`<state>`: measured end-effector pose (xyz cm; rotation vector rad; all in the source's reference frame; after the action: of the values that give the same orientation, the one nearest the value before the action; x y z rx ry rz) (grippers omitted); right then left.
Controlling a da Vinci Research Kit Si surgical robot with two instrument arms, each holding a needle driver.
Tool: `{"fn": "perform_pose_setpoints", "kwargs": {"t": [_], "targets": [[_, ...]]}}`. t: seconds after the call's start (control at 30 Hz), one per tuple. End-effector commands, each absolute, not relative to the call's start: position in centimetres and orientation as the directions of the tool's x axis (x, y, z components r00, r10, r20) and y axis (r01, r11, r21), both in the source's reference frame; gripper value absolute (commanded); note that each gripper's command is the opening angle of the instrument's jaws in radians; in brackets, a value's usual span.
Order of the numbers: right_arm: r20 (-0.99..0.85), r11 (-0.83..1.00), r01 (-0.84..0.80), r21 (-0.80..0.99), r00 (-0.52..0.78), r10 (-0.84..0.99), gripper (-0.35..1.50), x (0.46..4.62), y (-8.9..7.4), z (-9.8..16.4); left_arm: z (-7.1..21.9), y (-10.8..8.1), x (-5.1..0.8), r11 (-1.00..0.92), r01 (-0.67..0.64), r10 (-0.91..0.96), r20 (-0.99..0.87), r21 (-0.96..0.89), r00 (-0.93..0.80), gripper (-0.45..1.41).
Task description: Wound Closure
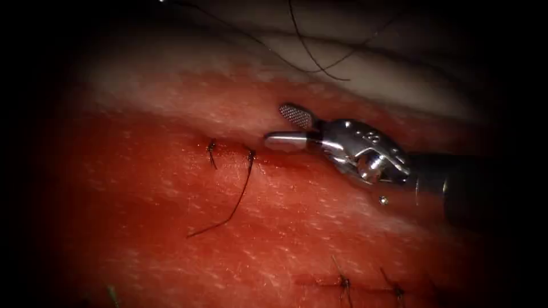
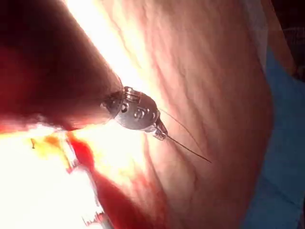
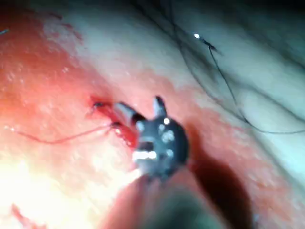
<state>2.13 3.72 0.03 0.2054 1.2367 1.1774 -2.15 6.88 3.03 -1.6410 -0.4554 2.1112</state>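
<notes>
Right end effector (image 1: 288,128) spread, empty, tips just right of knot (image 1: 250,154) on cut (image 1: 228,149); thread tail (image 1: 228,214) trails down-left. Left end effector (image 2: 159,132) pinches thread (image 2: 188,149). Needle location unclear.

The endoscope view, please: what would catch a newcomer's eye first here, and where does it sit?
The right gripper stands out first: shiny metal with its jaws open and holding nothing, just right of the cut in the tissue. Next come two dark knots at the cut, one trailing a long cut end of thread down over the tissue. In the left wrist view, the left gripper is shut on a fine thread.
</notes>
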Motion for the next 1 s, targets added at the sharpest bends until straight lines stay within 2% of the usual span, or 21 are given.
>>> {"fn": "perform_pose_setpoints", "kwargs": {"t": [0.03, 0.37, 0.77, 0.9, 1.0], "targets": [[-0.618, 0.449, -0.581, 0.679, -0.121, 0.777, 1.33, 2.03, 3.5, -0.1, 3.4, 6.7, -2.19, -0.843, -0.142, 0.539, -0.813, -0.520, -0.222, -0.35], [-0.624, 0.471, -0.578, 0.667, -0.086, 0.777, 1.33, 1.76, 3.1, -0.5, 3.9, 5.9, -1.99, -0.809, -0.143, 0.587, -0.771, -0.570, -0.247, -0.35], [-0.642, 0.517, -0.560, 0.648, -0.035, 0.766, 1.31, 1.58, 2.7, -1.5, 3.3, 4.8, -2.80, -0.798, 0.010, 0.581, -0.774, -0.602, -0.252, -0.35], [-0.642, 0.526, -0.548, 0.650, -0.027, 0.766, 1.31, 1.63, 2.6, -1.6, 3.1, 4.7, -2.92, -0.780, 0.045, 0.589, -0.758, -0.624, -0.280, 0.11], [-0.642, 0.532, -0.540, 0.653, -0.021, 0.767, 1.31, 1.71, 2.6, -1.8, 2.9, 4.6, -2.75, -0.746, 0.084, 0.600, -0.721, -0.661, -0.346, 0.57]]}}
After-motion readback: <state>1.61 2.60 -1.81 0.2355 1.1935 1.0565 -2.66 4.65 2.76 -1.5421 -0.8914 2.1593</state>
